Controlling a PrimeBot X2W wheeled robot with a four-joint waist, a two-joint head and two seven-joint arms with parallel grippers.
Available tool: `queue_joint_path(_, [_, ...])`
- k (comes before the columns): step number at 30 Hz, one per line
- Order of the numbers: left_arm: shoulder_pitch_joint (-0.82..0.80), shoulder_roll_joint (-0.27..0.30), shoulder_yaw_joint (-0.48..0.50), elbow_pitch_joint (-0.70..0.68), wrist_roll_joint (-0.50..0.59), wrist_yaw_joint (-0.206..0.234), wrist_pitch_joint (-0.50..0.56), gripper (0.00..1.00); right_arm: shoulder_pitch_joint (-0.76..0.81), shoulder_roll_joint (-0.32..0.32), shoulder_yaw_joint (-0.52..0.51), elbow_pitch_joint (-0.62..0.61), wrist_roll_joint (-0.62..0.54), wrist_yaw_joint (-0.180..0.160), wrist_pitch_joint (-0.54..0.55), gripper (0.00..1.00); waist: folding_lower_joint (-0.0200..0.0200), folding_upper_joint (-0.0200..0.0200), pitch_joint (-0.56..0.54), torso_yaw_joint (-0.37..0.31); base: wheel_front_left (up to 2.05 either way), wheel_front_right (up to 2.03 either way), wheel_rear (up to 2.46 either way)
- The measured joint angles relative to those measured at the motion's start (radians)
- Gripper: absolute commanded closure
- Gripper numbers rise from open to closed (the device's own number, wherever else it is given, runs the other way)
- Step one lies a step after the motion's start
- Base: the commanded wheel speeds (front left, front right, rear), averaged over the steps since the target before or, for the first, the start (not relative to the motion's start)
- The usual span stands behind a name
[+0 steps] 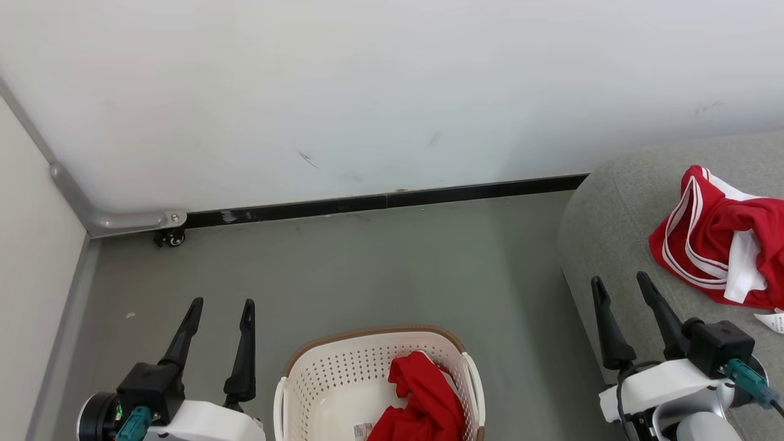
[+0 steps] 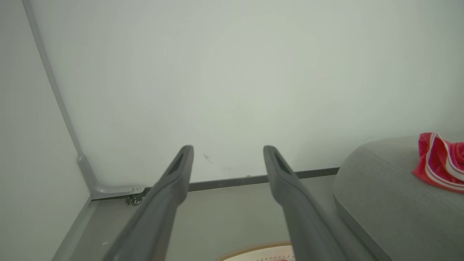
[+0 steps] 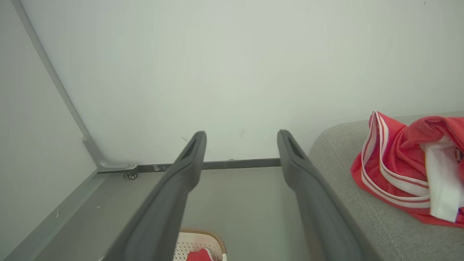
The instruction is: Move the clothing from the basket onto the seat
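Observation:
A cream-white basket (image 1: 343,373) with a brown rim stands on the floor at the bottom middle of the head view, and a crumpled red garment (image 1: 422,398) lies in its right half. On the grey seat (image 1: 612,208) at the right lies another piece of clothing (image 1: 710,239), red with white stripes and a white panel. My left gripper (image 1: 222,304) hangs open to the left of the basket, holding nothing. My right gripper (image 1: 620,281) is open and empty over the seat's front edge, left of the striped garment (image 3: 402,163).
A white wall with a black skirting strip (image 1: 380,202) closes the far side. A grey metal bracket with a small caster (image 1: 170,237) sits in the far left corner. A side wall (image 1: 30,275) runs along the left. Grey floor (image 1: 392,269) lies between basket and wall.

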Motion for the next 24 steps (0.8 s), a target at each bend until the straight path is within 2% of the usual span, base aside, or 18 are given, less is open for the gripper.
queue_joint_path(24, [0.072,-0.029,0.043,0.004,0.044,0.023,0.0,0.0,0.102,0.016,0.0,-0.085,-0.028,0.0,0.047,0.0,0.0,0.0,-0.04,0.005,0.0,0.0,0.0])
